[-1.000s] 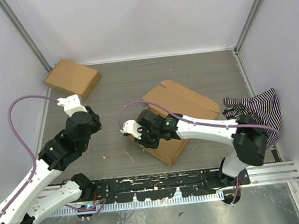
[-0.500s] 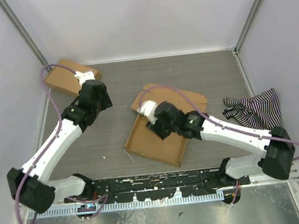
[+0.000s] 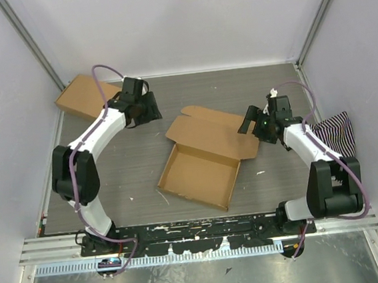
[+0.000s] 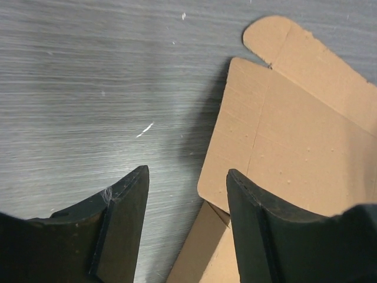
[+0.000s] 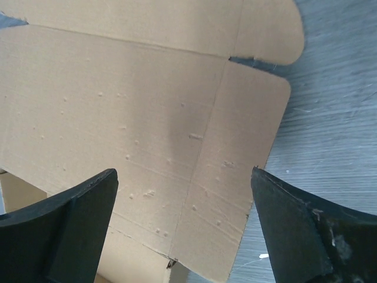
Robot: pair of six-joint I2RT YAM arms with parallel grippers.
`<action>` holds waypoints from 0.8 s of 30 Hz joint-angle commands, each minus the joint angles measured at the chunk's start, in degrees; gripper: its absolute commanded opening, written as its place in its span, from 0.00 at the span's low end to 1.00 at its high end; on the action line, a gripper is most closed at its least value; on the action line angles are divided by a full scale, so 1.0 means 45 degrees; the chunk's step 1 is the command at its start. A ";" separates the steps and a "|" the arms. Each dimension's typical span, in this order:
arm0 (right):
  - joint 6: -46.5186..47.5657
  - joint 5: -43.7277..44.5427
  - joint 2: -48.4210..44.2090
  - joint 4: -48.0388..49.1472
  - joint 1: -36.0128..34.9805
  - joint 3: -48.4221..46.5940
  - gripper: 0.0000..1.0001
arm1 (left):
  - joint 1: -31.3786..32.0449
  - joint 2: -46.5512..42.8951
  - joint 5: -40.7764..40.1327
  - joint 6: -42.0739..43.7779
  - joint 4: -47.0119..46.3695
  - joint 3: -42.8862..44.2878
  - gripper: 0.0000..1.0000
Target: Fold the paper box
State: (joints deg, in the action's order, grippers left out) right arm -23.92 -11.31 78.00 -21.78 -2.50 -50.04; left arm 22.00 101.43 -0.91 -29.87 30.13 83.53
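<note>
Flanking the paper box (image 3: 202, 170), left gripper (image 3: 152, 111) and right gripper (image 3: 246, 121) gape empty; only overhead shows its whole tray.

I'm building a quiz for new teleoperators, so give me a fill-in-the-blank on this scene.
The paper box lies with its lid ____.
The left jaws and the right jaws each hold ____.
The striped cloth lies to the ____ of the paper box.
The second cardboard box sits in the far ____ corner.

Missing words: open; nothing; right; left.
</note>
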 commanded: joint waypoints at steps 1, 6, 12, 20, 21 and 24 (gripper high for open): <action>-0.1197 -0.1473 0.0325 0.1033 0.0299 0.0217 1.00 | -0.0515 0.1192 0.2241 -0.0163 0.0229 0.0617 0.62; -0.1263 -0.1048 0.0298 0.1053 0.0578 0.0728 1.00 | -0.0611 0.2391 0.2749 -0.0161 0.0406 0.1020 0.58; -0.1220 -0.0316 -0.0261 0.0804 0.0826 0.1100 1.00 | -0.0611 0.2890 0.3097 -0.0290 0.0107 0.1047 0.57; -0.1010 0.0070 -0.0828 0.0418 0.0888 0.1220 0.98 | -0.0587 0.3417 0.3643 -0.0433 -0.0204 0.1291 0.54; -0.1007 -0.0048 -0.0750 0.0493 0.0888 0.1267 0.98 | -0.0591 0.3493 0.3681 -0.0443 -0.0271 0.1318 0.54; -0.1033 -0.0489 -0.0419 0.0771 0.0891 0.1296 0.95 | -0.0592 0.3755 0.3925 -0.0556 -0.0461 0.1370 0.52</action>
State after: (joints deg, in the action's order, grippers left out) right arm -28.75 -11.92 75.90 -20.60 1.26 -44.27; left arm 19.29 116.33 14.02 -31.64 30.09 87.57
